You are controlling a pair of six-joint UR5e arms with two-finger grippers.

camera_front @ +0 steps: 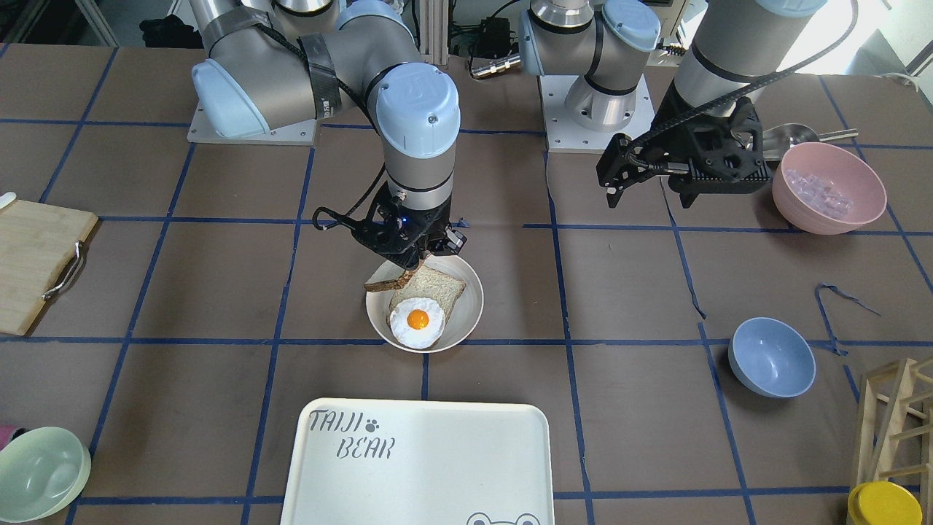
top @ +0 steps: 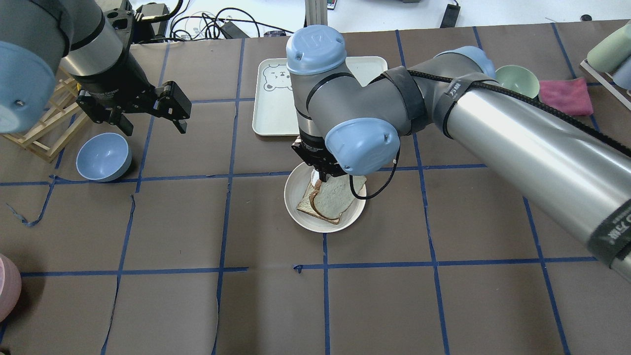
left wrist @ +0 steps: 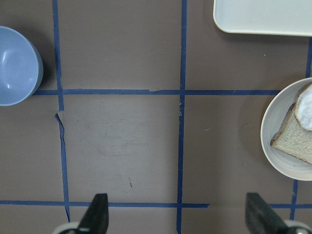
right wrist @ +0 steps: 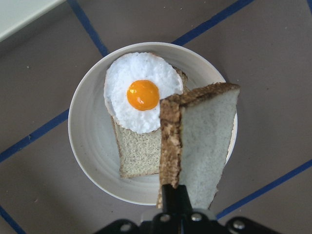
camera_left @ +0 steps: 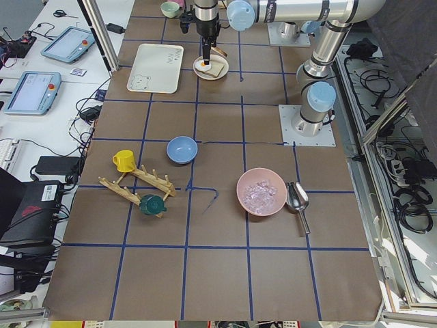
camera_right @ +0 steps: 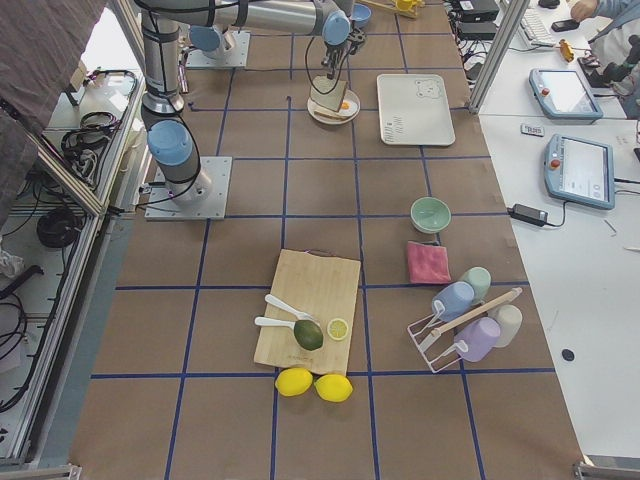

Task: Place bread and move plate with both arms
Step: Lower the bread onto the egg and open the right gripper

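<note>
My right gripper [camera_front: 412, 262] is shut on the bread [right wrist: 204, 146], a pale slice with a dark brown crust. It holds the slice tilted over the plate [camera_front: 470, 306], and I cannot tell if its lower edge touches. The off-white plate [right wrist: 87, 141] holds a tan-crust slice [right wrist: 139, 158] with a fried egg [right wrist: 142, 94] on top. In the overhead view the bread [top: 333, 199] hides the egg. My left gripper [camera_front: 649, 197] is open and empty. It hovers over bare table away from the plate, nearer the arm bases than the blue bowl [top: 103, 157]. Its wrist view shows the plate's rim [left wrist: 273, 141] at the right edge.
The white "TAIJI BEAR" tray [camera_front: 437, 467] lies just beyond the plate, on the operators' side. A pink bowl of ice [camera_front: 827, 186] and a metal scoop stand near the left arm. A green bowl [camera_front: 40, 474], a cutting board [camera_front: 36, 262] and a wooden rack [camera_front: 896, 423] sit at the table's edges.
</note>
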